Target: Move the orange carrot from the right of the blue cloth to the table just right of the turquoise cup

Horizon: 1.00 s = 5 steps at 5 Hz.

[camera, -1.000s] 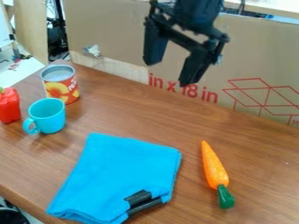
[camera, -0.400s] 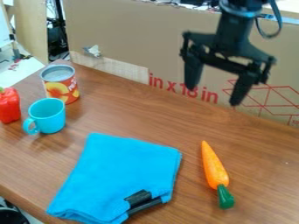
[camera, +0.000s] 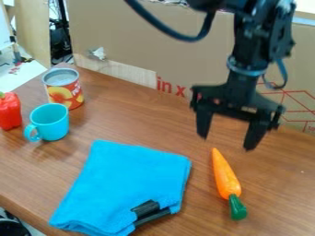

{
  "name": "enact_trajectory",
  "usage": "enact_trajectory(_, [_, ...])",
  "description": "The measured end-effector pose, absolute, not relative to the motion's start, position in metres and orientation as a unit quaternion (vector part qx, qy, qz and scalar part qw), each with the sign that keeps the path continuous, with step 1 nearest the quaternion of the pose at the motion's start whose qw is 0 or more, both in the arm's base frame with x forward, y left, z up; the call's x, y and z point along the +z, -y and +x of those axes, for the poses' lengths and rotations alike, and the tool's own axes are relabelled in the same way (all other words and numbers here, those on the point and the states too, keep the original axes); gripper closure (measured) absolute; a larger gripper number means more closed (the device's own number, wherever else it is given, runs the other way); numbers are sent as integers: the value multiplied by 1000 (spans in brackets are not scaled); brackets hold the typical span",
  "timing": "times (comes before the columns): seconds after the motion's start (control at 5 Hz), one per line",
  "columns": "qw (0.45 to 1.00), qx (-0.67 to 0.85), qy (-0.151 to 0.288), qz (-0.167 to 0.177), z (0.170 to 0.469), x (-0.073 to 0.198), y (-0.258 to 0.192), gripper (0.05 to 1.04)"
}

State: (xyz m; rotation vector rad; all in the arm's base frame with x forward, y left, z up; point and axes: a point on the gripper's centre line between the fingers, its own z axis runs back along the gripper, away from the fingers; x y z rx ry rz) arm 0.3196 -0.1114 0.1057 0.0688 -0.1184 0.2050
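Note:
The gripper [camera: 225, 144] hangs at the right of the camera view with its two fingers spread apart and nothing between them. It is above the table, just behind the narrow tip of an orange carrot [camera: 225, 177], whose green end points toward the front. Left of the carrot lies a folded blue cloth [camera: 132, 182], with a black object [camera: 148, 211] at its lower right corner. A turquoise mug [camera: 50, 121] stands farther left, handle toward the front left. Behind the mug is a can [camera: 64, 88], and a red pepper [camera: 9, 111] sits at the left edge.
A tall cardboard panel [camera: 129, 34] runs along the back edge of the wooden table [camera: 141, 122], behind the gripper. The table's front edge cuts across the lower left.
The gripper has moved right and then down toward the table, ending near the carrot's tip. Its fingers have stayed apart; the objects on the table have not moved.

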Motion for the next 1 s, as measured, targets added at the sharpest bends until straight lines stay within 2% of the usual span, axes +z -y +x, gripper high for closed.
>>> enact_trajectory(0.2, [987, 136, 80, 31, 325, 103, 110, 83])
enact_trajectory(0.4, [981, 176, 81, 21, 327, 93, 113, 83])
enact_trajectory(1.0, [978, 205, 21, 33, 323, 50, 119, 83])
